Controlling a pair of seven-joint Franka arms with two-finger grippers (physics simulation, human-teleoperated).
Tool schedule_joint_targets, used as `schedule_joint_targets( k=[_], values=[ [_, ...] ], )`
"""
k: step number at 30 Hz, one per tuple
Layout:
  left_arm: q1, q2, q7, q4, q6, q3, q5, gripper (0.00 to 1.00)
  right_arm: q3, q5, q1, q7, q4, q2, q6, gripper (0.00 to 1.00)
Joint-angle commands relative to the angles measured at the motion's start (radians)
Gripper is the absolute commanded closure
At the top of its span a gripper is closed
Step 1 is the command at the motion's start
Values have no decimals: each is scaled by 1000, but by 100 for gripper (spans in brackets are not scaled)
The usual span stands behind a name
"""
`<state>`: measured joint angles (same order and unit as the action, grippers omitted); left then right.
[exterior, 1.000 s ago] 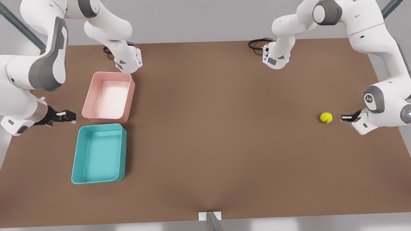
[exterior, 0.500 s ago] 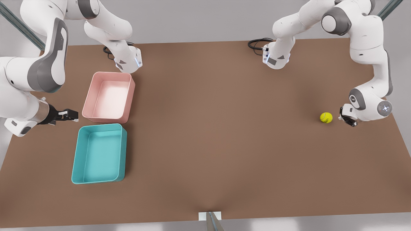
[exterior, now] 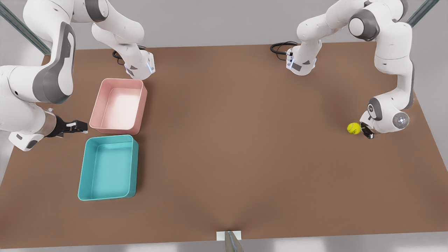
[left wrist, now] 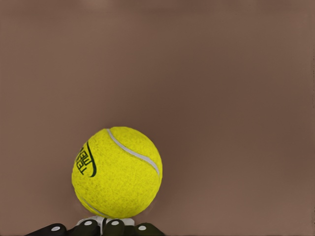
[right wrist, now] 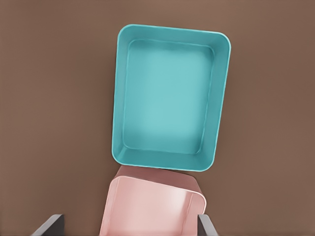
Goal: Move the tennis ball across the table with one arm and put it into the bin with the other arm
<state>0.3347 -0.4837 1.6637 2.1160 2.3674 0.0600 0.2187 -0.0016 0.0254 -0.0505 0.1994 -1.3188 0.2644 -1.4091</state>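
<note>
We see the tennis ball [exterior: 354,128] resting on the brown table [exterior: 238,147], toward the front view's right edge and well apart from both trays. The left gripper [exterior: 366,132] sits low at the table, with the ball just beyond its fingertips on the side facing the trays; from the front view the ball looks to be touching the fingertips or nearly so. In the left wrist view the ball [left wrist: 117,172] sits right ahead of the black fingers [left wrist: 114,227], which lie close together rather than on either side of it, so nothing is clamped.

The right gripper [exterior: 79,126] waits at the front view's left side, its fingertips pointing toward the pink tray [exterior: 118,105] and just short of its near wall. The teal tray [exterior: 108,167] lies beside the pink one, close to those fingertips too. In the right wrist view the grey fingers [right wrist: 48,225] stand wide apart, with the pink tray [right wrist: 152,206] between them and the teal tray [right wrist: 170,118] farther out past the tips.
</note>
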Motion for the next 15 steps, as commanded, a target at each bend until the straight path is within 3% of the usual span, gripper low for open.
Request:
schedule_joint_targets(
  k=[1, 3, 4, 9, 10, 11, 12, 13, 15],
  values=[
    [0, 7, -654, 18, -27, -150, 1, 79, 0, -1, 0, 5, 1, -1, 1, 0],
    [-8, 34, -1384, -1, -33, -396, -2, 79, 0, 1, 0, 5, 1, -1, 1, 0],
    [-8, 34, -1503, -83, -138, -437, -74, 79, 0, 1, 0, 5, 1, -1, 1, 0],
    [-11, 54, -1602, -195, -257, -437, -147, 79, 0, -1, 1, 5, 3, 9, 1, 0],
    [-51, 88, -1779, -287, -400, -433, -153, 51, 3, 1, 1, 5, 1, 9, 2, 0],
    [-113, 161, -1954, -326, -569, -386, -148, 0, 6, 2, 4, 5, -2, 10, 2, 0],
    [-334, 316, -2043, -394, -715, -132, -180, 0, 8, 2, 11, 5, 1, 26, 19, 0],
    [-373, 321, -2012, -568, -960, -71, -222, 0, 9, -2, 14, 6, -2, 32, 25, 0],
    [-365, 300, -1880, -669, -1073, -75, -223, 0, 9, -105, 15, 5, 3, 87, 32, 0]
  ],
)
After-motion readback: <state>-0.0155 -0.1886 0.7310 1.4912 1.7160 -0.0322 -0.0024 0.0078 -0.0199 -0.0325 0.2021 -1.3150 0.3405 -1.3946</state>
